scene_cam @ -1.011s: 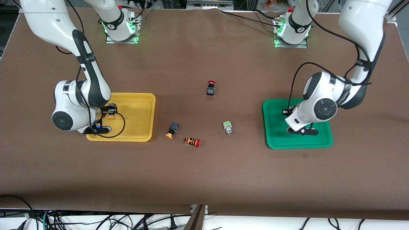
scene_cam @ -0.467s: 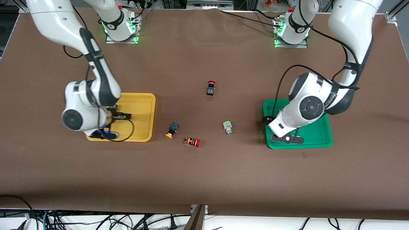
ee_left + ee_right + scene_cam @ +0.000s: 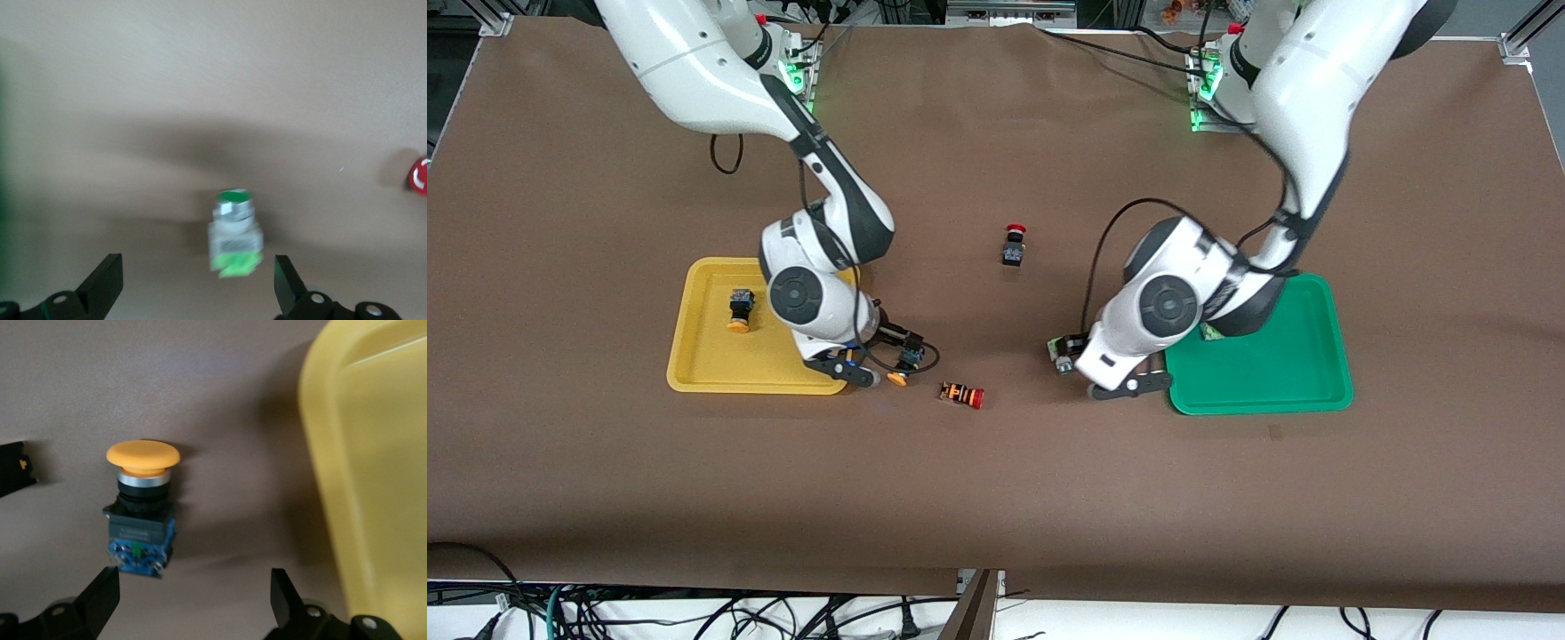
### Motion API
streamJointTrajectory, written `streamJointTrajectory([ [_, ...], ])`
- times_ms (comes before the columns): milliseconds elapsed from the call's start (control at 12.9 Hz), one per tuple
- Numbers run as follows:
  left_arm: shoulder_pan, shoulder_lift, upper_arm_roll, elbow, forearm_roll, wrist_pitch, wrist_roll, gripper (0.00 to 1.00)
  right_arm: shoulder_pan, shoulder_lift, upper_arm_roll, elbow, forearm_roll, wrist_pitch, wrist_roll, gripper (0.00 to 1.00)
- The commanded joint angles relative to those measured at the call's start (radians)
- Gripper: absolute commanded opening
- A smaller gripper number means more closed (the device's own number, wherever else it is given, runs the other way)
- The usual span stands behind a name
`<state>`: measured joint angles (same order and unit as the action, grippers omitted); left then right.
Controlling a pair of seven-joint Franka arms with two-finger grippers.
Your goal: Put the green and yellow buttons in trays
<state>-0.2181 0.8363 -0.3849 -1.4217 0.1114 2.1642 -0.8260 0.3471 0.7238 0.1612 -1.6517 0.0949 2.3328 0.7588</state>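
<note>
Yellow button (image 3: 141,513) on the table, at ten o'clock from the striped red switch (image 3: 961,394), now has the right gripper (image 3: 192,590) over it, fingers spread, swung off the yellow tray (image 3: 703,378). At two o'clock, the left gripper (image 3: 197,270), off the green tray (image 3: 1316,400), hangs spread over the green button (image 3: 233,233). Farther off, another yellow button (image 3: 739,309) lies delivered in its tray, so second pickups look next

Two trays (image 3: 694,378) (image 3: 1334,391), four buttons visible (image 3: 739,310) (image 3: 899,377) (image 3: 1058,348) (image 3: 1213,332), two red-capped switches (image 3: 1014,246) (image 3: 963,395).
</note>
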Motion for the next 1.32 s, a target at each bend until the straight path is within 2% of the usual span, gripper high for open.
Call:
streamJointTrajectory([
  [0,-0.053,0.087,0.024,0.069,0.005,0.064,-0.058,1.00,0.000,0.031,0.008,0.041,-0.011,0.029,0.050,1.00],
  [78,-0.058,0.084,0.047,0.067,0.025,0.065,-0.050,0.75,0.001,0.040,0.008,0.046,-0.011,0.051,0.050,1.00],
  [156,-0.056,0.080,0.047,0.063,0.025,0.054,-0.053,0.41,0.003,0.049,0.008,0.046,-0.012,0.071,0.050,1.00],
  [233,-0.056,0.078,0.046,0.058,0.025,0.046,-0.054,0.15,0.009,0.055,0.008,0.047,-0.014,0.089,0.048,1.00],
  [311,-0.056,0.073,0.047,0.056,0.027,0.045,-0.053,0.00,0.009,0.055,0.008,0.047,-0.015,0.092,0.047,1.00],
  [467,-0.043,0.057,0.047,0.064,0.028,-0.027,-0.045,0.00,0.009,0.049,0.008,0.047,-0.017,0.092,0.045,1.00],
  [544,-0.040,0.037,0.051,0.067,0.028,-0.093,-0.010,0.00,0.009,0.051,0.008,0.047,-0.018,0.092,0.044,0.93],
  [622,-0.018,0.011,0.052,0.069,0.028,-0.163,0.049,0.00,0.009,0.054,0.008,0.047,-0.024,0.092,0.039,0.54],
  [700,0.003,-0.015,0.052,0.069,0.028,-0.231,0.105,0.00,0.009,0.052,0.008,0.047,-0.035,0.092,0.036,0.07],
  [778,0.038,-0.046,0.052,0.069,0.028,-0.289,0.175,0.00,0.009,0.051,0.008,0.047,-0.037,0.092,0.034,0.00],
  [933,0.130,-0.084,0.054,0.066,0.030,-0.377,0.365,0.00,0.006,0.029,0.006,0.050,-0.040,0.077,0.028,0.00],
  [1011,0.179,-0.091,0.061,0.058,0.033,-0.401,0.452,0.00,0.000,0.007,0.006,0.061,-0.041,0.019,0.024,0.00],
  [1244,0.296,-0.091,0.061,0.035,0.134,-0.408,0.681,0.00,-0.040,-0.084,0.001,0.122,-0.070,-0.286,-0.083,0.00],
])
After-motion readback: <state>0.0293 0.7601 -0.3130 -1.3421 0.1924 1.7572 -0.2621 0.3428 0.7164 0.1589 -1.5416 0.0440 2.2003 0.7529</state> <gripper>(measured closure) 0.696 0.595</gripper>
